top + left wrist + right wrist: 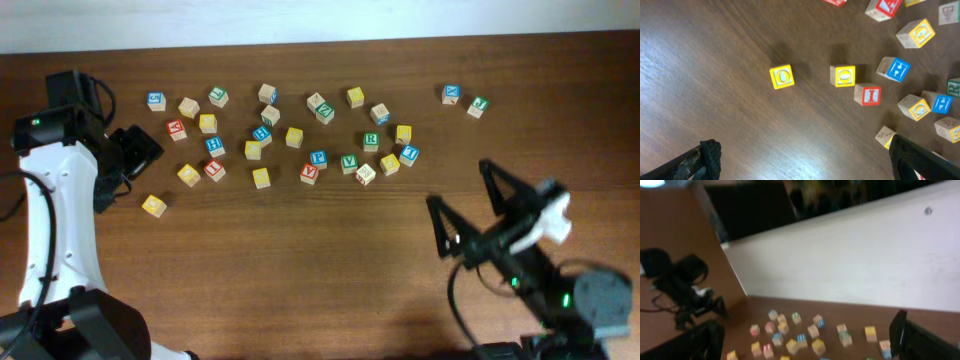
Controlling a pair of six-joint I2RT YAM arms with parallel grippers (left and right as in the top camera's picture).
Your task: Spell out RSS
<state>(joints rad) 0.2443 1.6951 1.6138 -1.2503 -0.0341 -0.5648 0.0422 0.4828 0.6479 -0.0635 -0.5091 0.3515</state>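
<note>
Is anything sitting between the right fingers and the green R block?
Yes. A blue block and a yellow block lie between the right fingers and the R block, close beside it. Its top is uncovered.

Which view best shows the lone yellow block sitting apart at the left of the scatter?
Left wrist: the yellow block is large, with its top face clear. Overhead shows it small; right wrist is too blurred to pick it out.

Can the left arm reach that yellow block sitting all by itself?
Probably yes. The yellow block sits alone on the bare table, apart from the other blocks, and the open left gripper hovers close with nothing between them.
</note>
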